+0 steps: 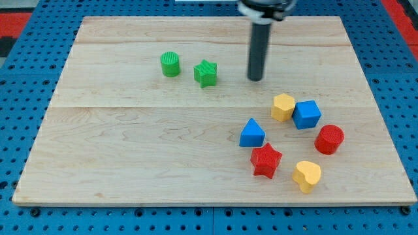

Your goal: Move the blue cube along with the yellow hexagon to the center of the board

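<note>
The blue cube [306, 114] lies at the view's right of centre, touching the yellow hexagon [283, 107] on its left side. My tip [255, 79] stands on the board above and to the left of the yellow hexagon, a short gap away, touching no block. The rod rises from it to the view's top edge.
A blue triangle [252, 133], a red star [266, 160], a yellow heart [306, 175] and a red cylinder [329, 139] lie below the pair. A green star [206, 73] and a green cylinder [170, 64] lie to the tip's left. The wooden board [130, 143] sits on a blue pegboard.
</note>
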Robot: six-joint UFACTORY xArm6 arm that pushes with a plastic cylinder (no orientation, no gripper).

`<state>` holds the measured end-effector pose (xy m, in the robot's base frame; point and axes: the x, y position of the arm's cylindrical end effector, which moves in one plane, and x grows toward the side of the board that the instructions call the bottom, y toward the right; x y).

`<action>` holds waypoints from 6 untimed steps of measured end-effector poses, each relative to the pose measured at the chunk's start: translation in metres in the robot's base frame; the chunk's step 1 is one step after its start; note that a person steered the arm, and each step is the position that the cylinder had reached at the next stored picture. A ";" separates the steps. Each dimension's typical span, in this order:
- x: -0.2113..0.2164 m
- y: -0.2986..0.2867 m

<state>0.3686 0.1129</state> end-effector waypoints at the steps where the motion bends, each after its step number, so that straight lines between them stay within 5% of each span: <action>1: 0.024 0.096; 4: 0.120 0.088; 6: 0.063 0.022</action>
